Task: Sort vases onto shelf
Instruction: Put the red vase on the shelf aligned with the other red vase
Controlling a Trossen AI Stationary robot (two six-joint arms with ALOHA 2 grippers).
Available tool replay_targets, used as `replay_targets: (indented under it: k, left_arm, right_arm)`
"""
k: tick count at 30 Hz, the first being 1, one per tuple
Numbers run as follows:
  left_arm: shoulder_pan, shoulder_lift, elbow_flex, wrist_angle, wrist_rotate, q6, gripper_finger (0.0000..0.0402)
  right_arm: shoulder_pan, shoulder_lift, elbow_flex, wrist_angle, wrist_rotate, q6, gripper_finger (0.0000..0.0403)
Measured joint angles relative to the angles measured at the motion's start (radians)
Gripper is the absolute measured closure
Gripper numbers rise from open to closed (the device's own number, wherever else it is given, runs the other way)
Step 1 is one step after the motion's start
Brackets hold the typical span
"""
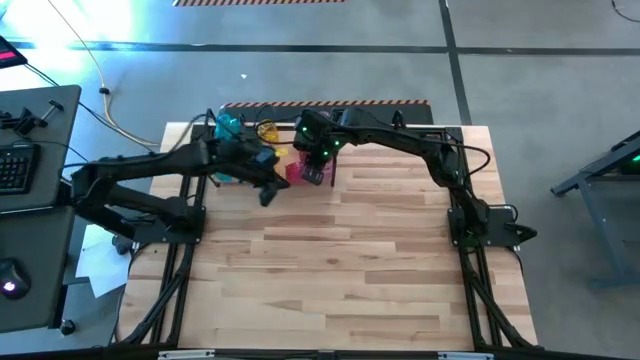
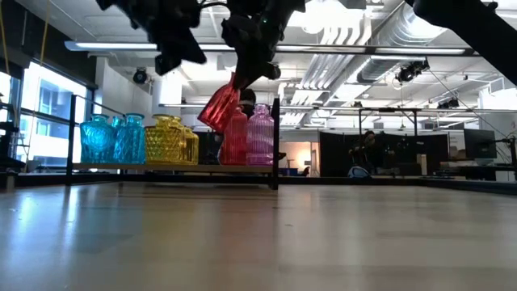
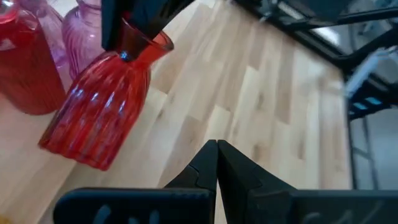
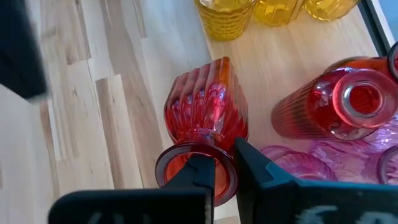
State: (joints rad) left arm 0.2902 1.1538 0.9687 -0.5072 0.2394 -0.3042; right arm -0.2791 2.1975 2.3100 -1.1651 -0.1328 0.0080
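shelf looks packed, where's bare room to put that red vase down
Crowded: the shelf holds cyan vases, yellow vases, red ones and pink vases side by side. The right gripper holds the tilted red vase above them. Free: the wide tabletop in front of the shelf, between both arm bases.

Bright, even overhead light throughout. Low view: long ceiling strip lights (image 2: 339, 50) blow out to white, a tall window (image 2: 40, 113) at the room's left glares, and the pale butcher-block wooden tabletop (image 2: 258, 242) carries a soft sheen, its nearest part out of focus. Both arms are backlit, near-silhouette. High view: strong bluish-white glare on the grey floor (image 1: 60, 40) at top left; arm shadows on the table faint. Wrist views: the tilted ribbed red glass vase (image 3: 99, 115) shows white highlights; its rim blurs close to the right wrist lens.
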Motion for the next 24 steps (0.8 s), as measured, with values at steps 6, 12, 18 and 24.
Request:
replay_targets:
  k: [6, 12, 18, 24]
  left_arm:
    - [-0.015, 0.106, 0.000, 0.028, -0.080, -0.002, 0.0402]
    - [-0.015, 0.154, 0.000, 0.031, -0.223, 0.024, 0.0402]
    - [-0.015, 0.182, 0.000, 0.042, -0.365, 0.052, 0.0402]
    - [-0.016, 0.229, 0.000, 0.051, -0.367, 0.046, 0.0402]
  right_arm:
    - [-0.008, 0.000, 0.000, 0.002, 0.000, -0.017, 0.0395]
    - [-0.012, 0.000, -0.001, -0.006, -0.001, -0.017, 0.0394]
    - [-0.016, 0.004, -0.001, -0.026, -0.013, -0.015, 0.0394]
    - [-0.019, 0.031, -0.002, -0.028, -0.038, -0.016, 0.0394]
